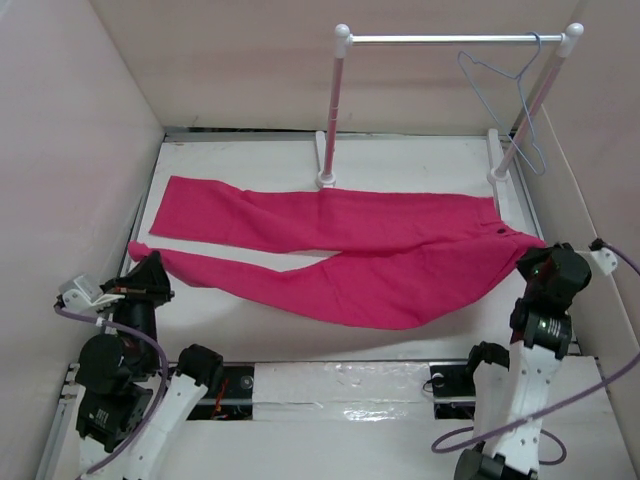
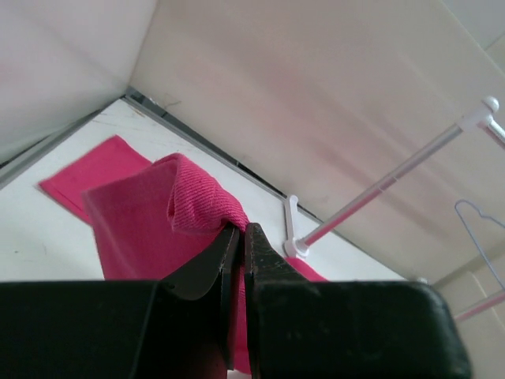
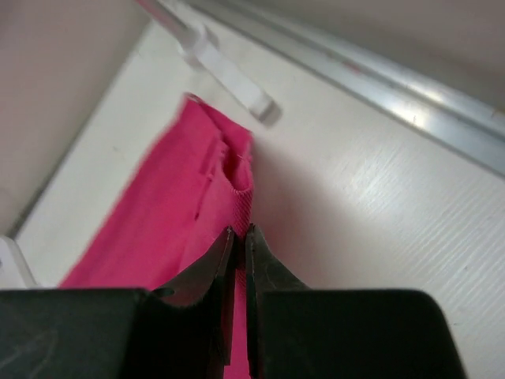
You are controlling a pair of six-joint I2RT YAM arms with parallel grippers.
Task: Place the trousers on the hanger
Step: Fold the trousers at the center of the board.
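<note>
- Now, the bright magenta-pink fabric trousers (image 1: 340, 250) lie spread across the white table (image 1: 300, 340).
- Left gripper (image 2: 241, 229): jaws clamped on a leg cuff.
- Right gripper (image 3: 241, 230): jaws pinching the waist end.
- Thin pale-blue wire hanger (image 1: 519, 78) hangs from the silver rack bar (image 1: 450, 39).

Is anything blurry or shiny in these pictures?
Top view: sharp and evenly lit, with glare on the glossy white strip at the bottom. Right wrist view: the rack foot is blurred; the trousers cast a soft shadow to their right. Left wrist view: the left pincer is a dark, detail-less shape.
</note>
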